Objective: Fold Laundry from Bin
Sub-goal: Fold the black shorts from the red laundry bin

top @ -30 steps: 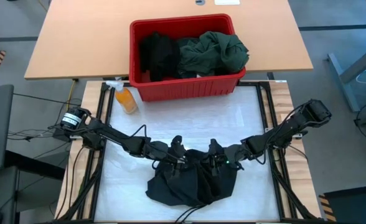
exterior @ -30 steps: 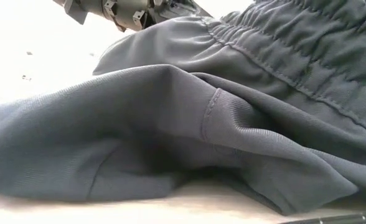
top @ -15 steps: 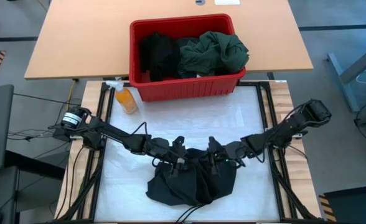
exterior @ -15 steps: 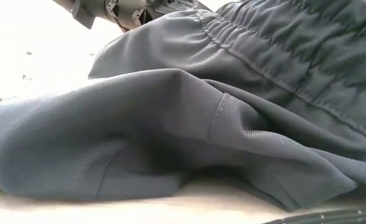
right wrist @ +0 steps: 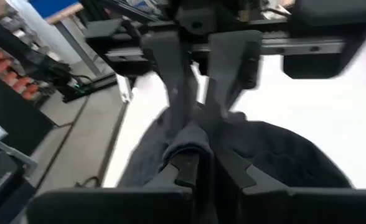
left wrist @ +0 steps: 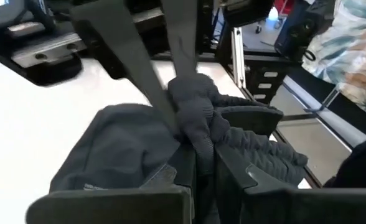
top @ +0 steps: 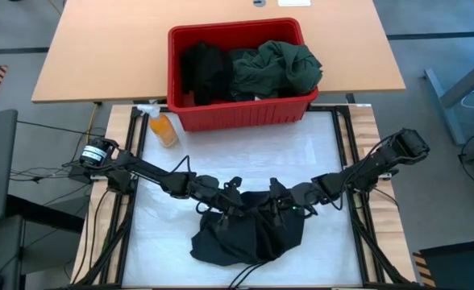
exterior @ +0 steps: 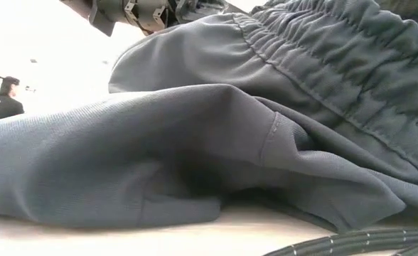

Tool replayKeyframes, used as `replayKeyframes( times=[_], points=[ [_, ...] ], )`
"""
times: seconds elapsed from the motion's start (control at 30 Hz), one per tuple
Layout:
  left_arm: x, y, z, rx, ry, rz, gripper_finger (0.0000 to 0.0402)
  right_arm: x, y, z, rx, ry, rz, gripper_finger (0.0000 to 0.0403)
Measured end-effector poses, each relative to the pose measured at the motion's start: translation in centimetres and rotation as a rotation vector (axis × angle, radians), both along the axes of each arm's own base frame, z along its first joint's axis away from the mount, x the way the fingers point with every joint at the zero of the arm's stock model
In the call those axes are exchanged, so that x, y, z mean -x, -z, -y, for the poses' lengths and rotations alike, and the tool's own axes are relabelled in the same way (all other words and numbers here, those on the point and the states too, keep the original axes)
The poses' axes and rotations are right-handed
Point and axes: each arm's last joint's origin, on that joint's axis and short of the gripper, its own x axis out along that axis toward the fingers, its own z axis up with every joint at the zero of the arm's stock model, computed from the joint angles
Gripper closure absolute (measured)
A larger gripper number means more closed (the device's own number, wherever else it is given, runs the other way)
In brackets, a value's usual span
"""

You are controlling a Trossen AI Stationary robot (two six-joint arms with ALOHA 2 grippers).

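Observation:
A dark grey garment [top: 249, 238] with an elastic waistband [exterior: 323, 64] lies bunched on the white mat near the table's front edge. Its upper part is raised between my two grippers, which meet nose to nose over it. My left gripper [top: 239, 200] comes from the left and my right gripper [top: 271, 201] from the right, both shut on the cloth. Behind them stands the red bin [top: 245, 113], holding a dark green shirt [top: 276, 68] and black clothes [top: 205, 71]. My left gripper pinches the gathered waistband [left wrist: 198, 127] between its two fingers, reaching nearly level from the table's left. The cloth below hangs slack onto the mat. My right gripper pinches a fold of the same upper edge [right wrist: 189, 142] between its fingers [right wrist: 184, 167], nearly level from the table's right, close against the left gripper's fingertips [right wrist: 170, 68]. How many layers it has, I cannot tell.
An orange spray bottle [top: 163, 127] lies at the mat's far left corner beside the bin. Black cables [exterior: 351, 242] run along the table's near edge. Open white mat [top: 245, 153] lies between the bin and the grippers.
My left gripper has swung its head a little toward the right gripper and shut on the waistband. The garment's raised upper edge has drawn in narrower between the two grippers, and in the low view its seam fold has slid sideways. The lower part stays on the mat.

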Motion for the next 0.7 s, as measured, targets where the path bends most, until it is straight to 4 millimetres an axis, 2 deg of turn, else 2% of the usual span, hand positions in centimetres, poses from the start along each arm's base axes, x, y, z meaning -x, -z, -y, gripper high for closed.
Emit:
replayKeyframes(
  times=[0.1, 0.23, 0.37, 0.43, 0.57, 0.7],
  points=[
    [0.1, 0.1, 0.1, 0.006, 0.025, -0.009, 0.0395, 0.1, 0.0, 0.4, 0.019, -0.010, -0.022, 0.0322],
    [0.1, 0.0, 0.3, 0.013, 0.049, -0.008, 0.0397, 1.3, -0.8, 1.6, 0.055, 0.014, -0.085, 0.0286],
    [0.1, -0.1, 0.3, 0.024, 0.046, -0.006, 0.0399, 3.5, -2.0, 2.5, 0.050, 0.014, -0.160, 0.0256],
    [0.1, -0.7, 0.1, 0.036, 0.050, 0.033, 0.0399, 4.8, -2.7, 2.7, 0.004, -0.011, -0.196, 0.0246],
    [0.8, -4.9, -0.8, 0.088, 0.034, 0.267, 0.0399, 7.5, -4.1, 2.4, -0.081, -0.048, -0.228, 0.0241],
    [2.2, -9.9, -2.3, 0.119, -0.029, 0.498, 0.0399, 9.8, -6.3, 1.6, -0.098, -0.095, -0.106, 0.0249]
  ],
)
